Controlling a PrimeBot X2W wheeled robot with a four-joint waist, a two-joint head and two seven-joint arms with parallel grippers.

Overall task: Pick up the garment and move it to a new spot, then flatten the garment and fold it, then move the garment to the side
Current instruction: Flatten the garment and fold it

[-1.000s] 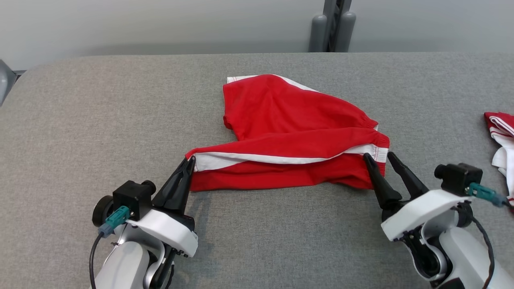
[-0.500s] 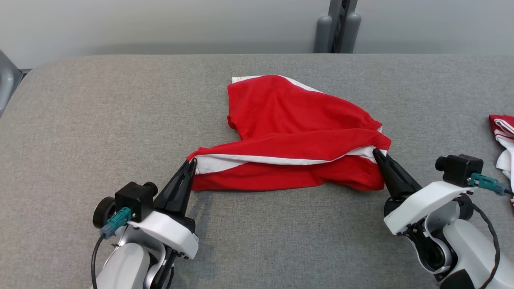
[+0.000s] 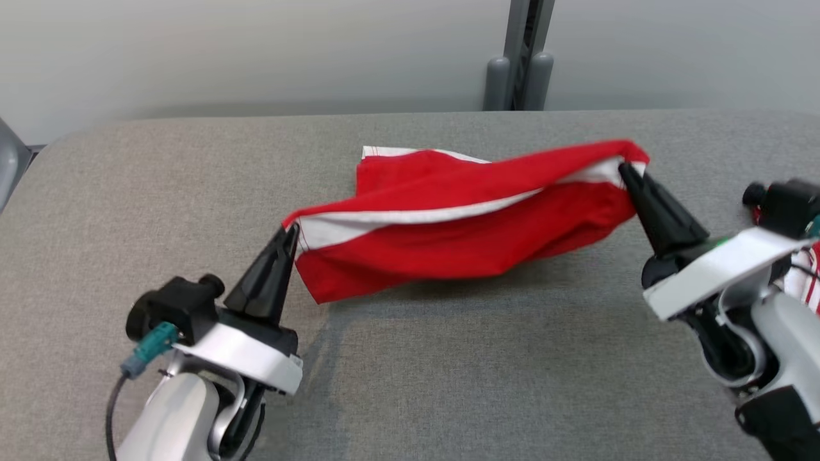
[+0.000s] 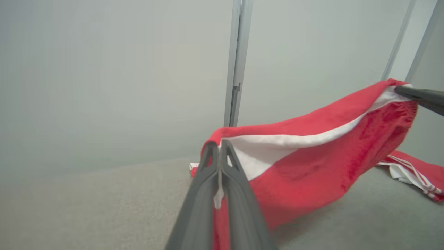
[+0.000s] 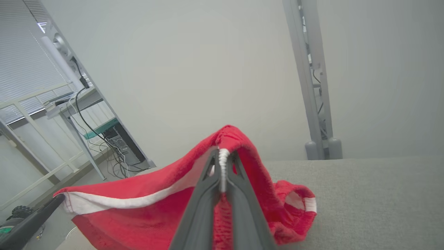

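The garment [image 3: 461, 237] is a pair of red shorts with a white stripe, stretched in the air between both grippers above the grey table [image 3: 448, 371]. My left gripper [image 3: 291, 232] is shut on its left corner, and the left wrist view shows the cloth [image 4: 305, 163] pinched at the fingertips [image 4: 219, 147]. My right gripper [image 3: 624, 169] is shut on the right corner, raised higher; white edge cloth [image 5: 229, 194] sits between its fingers [image 5: 223, 156]. The garment's far end [image 3: 384, 160] still trails on the table.
A second red and white garment [image 3: 801, 275] lies at the table's right edge, behind my right arm, also as a striped heap [image 4: 412, 170]. A grey post [image 3: 519, 64] stands behind the table's far edge. Desks and cables [image 5: 86, 114] stand off to one side.
The right gripper closed on the garment's right corner. Both grippers then rose, the right one higher and farther, lifting the near edge off the table. The head camera also shifted.
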